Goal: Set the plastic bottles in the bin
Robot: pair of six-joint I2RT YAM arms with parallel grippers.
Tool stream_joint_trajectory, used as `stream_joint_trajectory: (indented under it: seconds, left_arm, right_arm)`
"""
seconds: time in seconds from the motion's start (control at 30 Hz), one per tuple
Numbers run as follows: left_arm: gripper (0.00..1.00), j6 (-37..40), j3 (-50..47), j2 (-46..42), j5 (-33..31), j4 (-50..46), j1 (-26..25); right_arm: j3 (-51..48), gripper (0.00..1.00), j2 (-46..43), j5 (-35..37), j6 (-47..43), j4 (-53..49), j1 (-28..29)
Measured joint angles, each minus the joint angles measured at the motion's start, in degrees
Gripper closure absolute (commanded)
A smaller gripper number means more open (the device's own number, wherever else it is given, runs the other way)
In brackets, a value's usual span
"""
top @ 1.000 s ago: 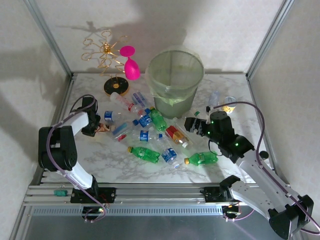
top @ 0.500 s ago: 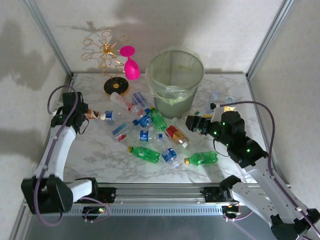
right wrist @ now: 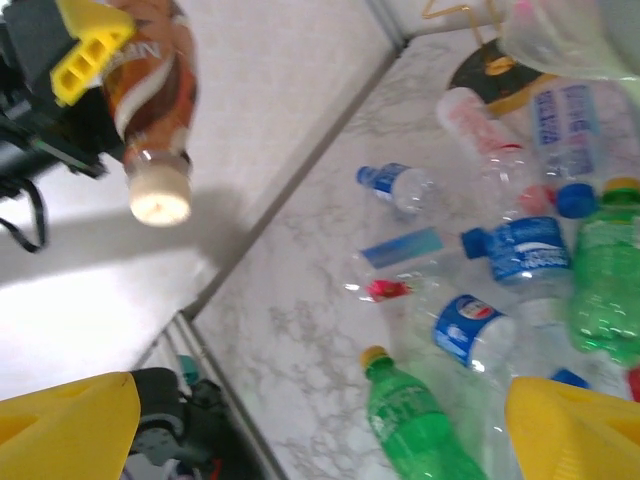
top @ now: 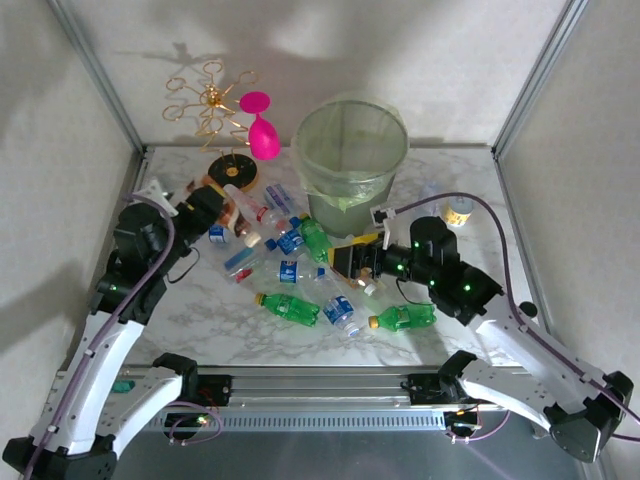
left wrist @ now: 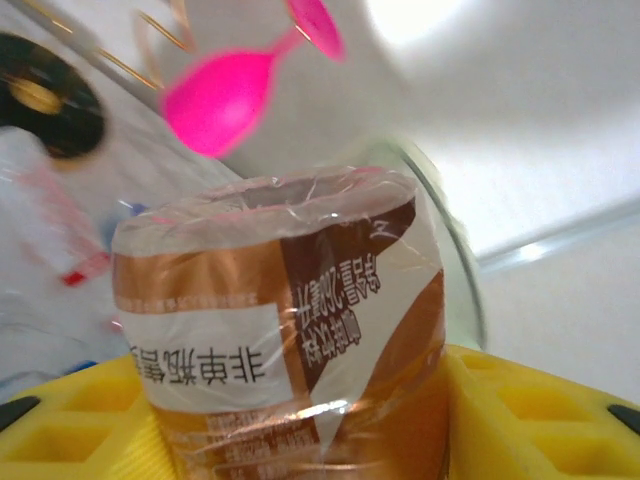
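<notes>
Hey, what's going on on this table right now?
Two robot arms are sorting plastic bottles into the bin. The left gripper is shut on a brown-labelled bottle, held in the air with its cap down, not yet over the bin. The right gripper hangs open over the scattered bottles in front of the bin, holding nothing. Many bottles lie on the marble table.

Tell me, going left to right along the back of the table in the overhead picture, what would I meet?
Gold wire stand → pink goblet → bin → small yellow-labelled can.
</notes>
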Motion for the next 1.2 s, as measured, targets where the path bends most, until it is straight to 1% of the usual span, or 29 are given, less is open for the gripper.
stream_joint_trajectory:
  seconds: [0.13,0.23,0.43,0.63,0.73,0.83,0.9,0.97,1.1,1.2]
  left_arm:
    - [0.70,0.76,-1.38,0.57,7.02,5.05,-3.72]
    - [0.69,0.85,-2.08,0.72,11.15,9.46,-6.43]
    - [0.68,1.22,-4.22,0.31,15.87,16.61,-12.50]
    - [0.68,3.23,-4.46,0.33,16.92,19.96,-18.91]
    - [0.68,3.91,-4.46,0.33,16.87,21.29,-20.90]
    - [0.68,4.46,-4.46,0.39,16.55,22.05,-21.73]
    - [0.68,4.66,-4.46,0.48,16.22,22.58,-21.86]
    - [0.68,4.66,-4.46,0.46,16.17,23.30,-21.99]
    - [0.65,4.59,-4.46,0.44,15.80,24.33,-22.60]
    - [0.65,4.59,-4.57,0.61,15.76,25.11,-23.12]
  right_arm:
    - [2.16,0.01,3.17,-3.10,2.56,4.81,0.76]
    - [2.45,0.01,3.30,-5.20,3.78,8.68,1.84]
    - [5.95,0.03,7.96,-13.44,6.69,15.56,2.67]
    - [6.19,0.05,11.96,-18.86,9.64,21.38,5.33]
    - [6.21,0.09,13.29,-20.31,10.91,23.69,6.14]
    - [6.21,0.18,13.75,-21.38,12.24,26.38,6.64]
    - [6.19,0.29,13.75,-21.84,13.05,28.50,6.75]
    - [5.99,0.37,13.73,-21.70,13.90,29.81,6.75]
    - [5.51,0.38,13.75,-21.68,14.38,30.53,6.82]
    - [5.49,0.37,13.75,-21.64,14.38,30.69,6.82]
